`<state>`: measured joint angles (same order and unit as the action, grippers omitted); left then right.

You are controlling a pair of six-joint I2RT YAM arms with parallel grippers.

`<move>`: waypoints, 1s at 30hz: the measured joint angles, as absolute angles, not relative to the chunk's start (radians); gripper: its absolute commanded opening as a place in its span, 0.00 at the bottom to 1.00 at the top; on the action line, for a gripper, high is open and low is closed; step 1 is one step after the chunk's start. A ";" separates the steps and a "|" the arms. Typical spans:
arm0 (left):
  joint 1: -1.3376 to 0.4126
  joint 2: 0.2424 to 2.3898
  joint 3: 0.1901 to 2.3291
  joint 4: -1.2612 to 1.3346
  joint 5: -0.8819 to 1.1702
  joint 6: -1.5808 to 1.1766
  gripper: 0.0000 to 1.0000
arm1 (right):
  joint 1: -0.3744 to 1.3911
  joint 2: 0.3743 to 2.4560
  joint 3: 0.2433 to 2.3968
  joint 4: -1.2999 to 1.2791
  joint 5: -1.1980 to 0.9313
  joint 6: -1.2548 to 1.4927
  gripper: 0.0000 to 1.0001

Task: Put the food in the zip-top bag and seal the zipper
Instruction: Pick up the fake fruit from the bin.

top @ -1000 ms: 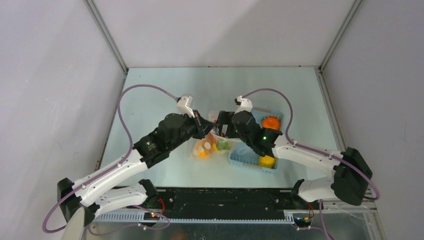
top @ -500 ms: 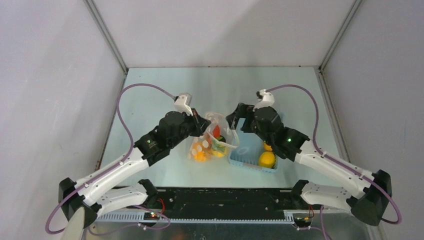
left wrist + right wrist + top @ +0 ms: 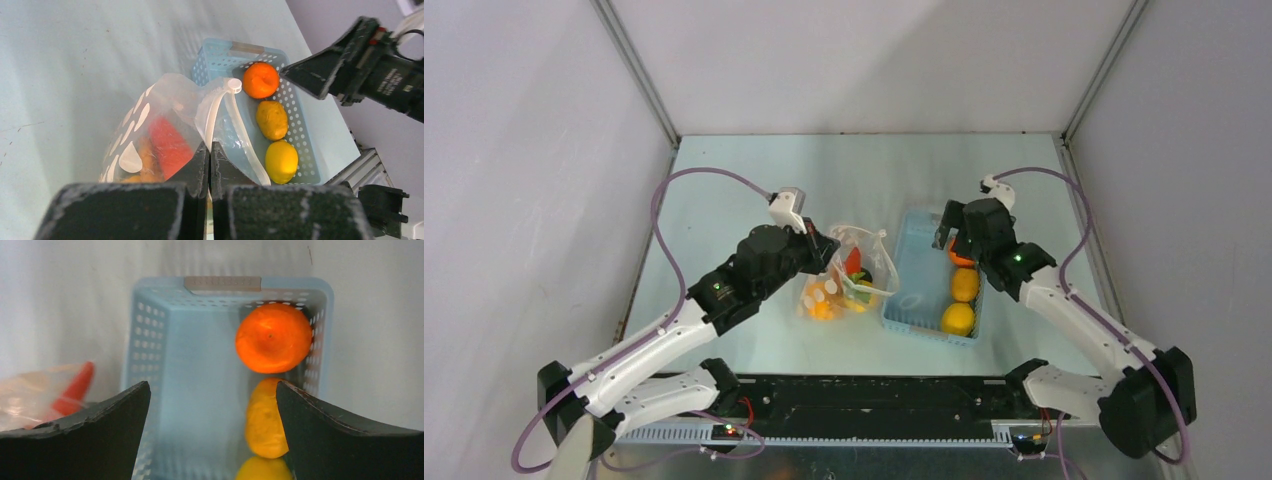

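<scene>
My left gripper (image 3: 829, 252) (image 3: 210, 150) is shut on the white zipper (image 3: 212, 112) edge of the zip-top bag (image 3: 849, 285) (image 3: 150, 115), holding its mouth up. Inside the bag lie food pieces: a red one (image 3: 170, 142), with orange ones under it. More food sits in the blue basket (image 3: 916, 250) (image 3: 150, 340): an orange round fruit (image 3: 273, 337) (image 3: 260, 80), a yellow-orange piece (image 3: 965, 284) (image 3: 265, 417) and a lemon (image 3: 957, 319) (image 3: 281, 161). My right gripper (image 3: 954, 238) (image 3: 212, 385) hangs open over the basket's far end, with nothing in it.
The basket stands right beside the bag, on its right. Grey walls with metal rails enclose the table on the left, the right and the back. The bag's slider (image 3: 233, 85) sits at the far end of the zipper, over the basket's rim.
My right arm has drawn away from the bag's mouth and swung right and back over the basket. The left gripper has kept its hold on the bag's edge.
</scene>
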<state>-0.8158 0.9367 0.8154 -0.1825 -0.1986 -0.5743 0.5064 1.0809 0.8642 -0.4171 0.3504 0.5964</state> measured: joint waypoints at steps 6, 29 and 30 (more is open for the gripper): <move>-0.816 0.937 0.815 -0.182 -0.175 -0.568 0.00 | 0.488 1.227 0.865 -0.369 0.283 0.176 0.99; -0.815 0.984 0.815 -0.181 -0.101 -0.537 0.00 | 0.344 1.534 0.934 -0.326 0.086 -0.607 1.00; -0.815 0.984 0.815 -0.181 -0.101 -0.537 0.00 | 0.344 1.537 0.935 -0.326 0.085 -0.607 0.99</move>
